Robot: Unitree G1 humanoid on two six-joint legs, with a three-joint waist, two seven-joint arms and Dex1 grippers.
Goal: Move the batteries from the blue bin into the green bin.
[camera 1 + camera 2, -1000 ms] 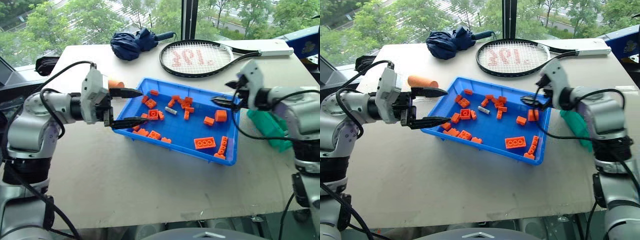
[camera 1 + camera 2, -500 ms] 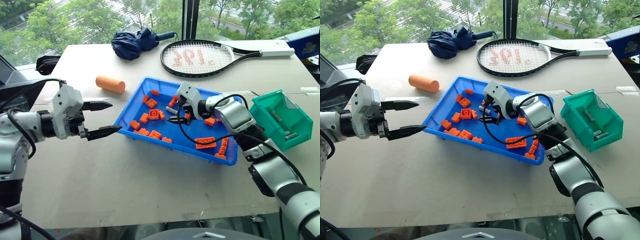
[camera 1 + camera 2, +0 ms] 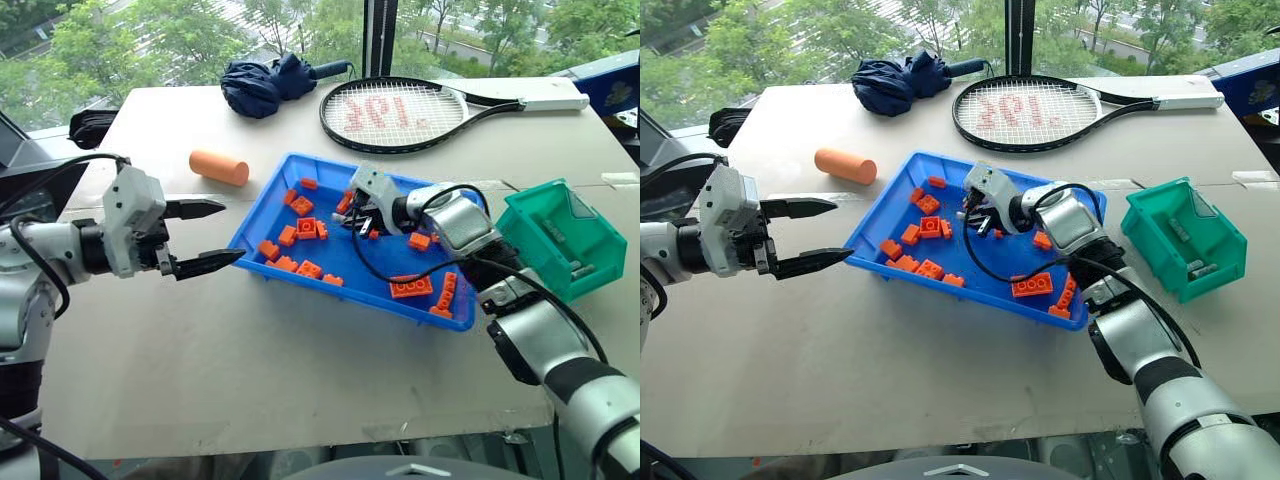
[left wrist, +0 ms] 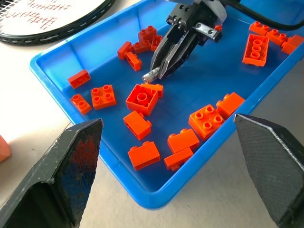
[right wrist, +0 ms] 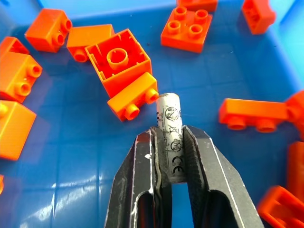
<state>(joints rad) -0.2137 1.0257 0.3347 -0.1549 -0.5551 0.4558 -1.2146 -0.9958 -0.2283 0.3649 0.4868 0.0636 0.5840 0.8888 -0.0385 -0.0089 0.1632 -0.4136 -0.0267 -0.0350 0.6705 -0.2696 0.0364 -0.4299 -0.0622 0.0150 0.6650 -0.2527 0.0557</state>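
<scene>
A: In the blue bin [image 3: 352, 270], among the orange bricks [image 5: 124, 78], where is the battery [image 5: 170, 134]?

B: Pinched in the right claw [image 5: 170, 142]. The two black fingers [image 5: 142, 175] are shut on its sides, with the far end poking out past the tips and nearly touching a small brick. The left wrist view shows the same: the claw points down into the bin, and the grey end [image 4: 151, 75] sits low, at or close to the floor.

A: How should the lift go?

B: Straight up first, I'd say, so the free end doesn't drag that brick along. Once clear of the rim, carry it across to the green bin [image 3: 561, 240], which stands on the table [image 3: 300, 360] just beside the blue one on the robot's right. A couple of grey cylinders seem to lie inside it.

A: And the left claw [image 3: 208, 236]?

B: Wide open, holding nothing, hovering over the table just outside the blue bin's left rim. It's best kept there, out of the way.
</scene>
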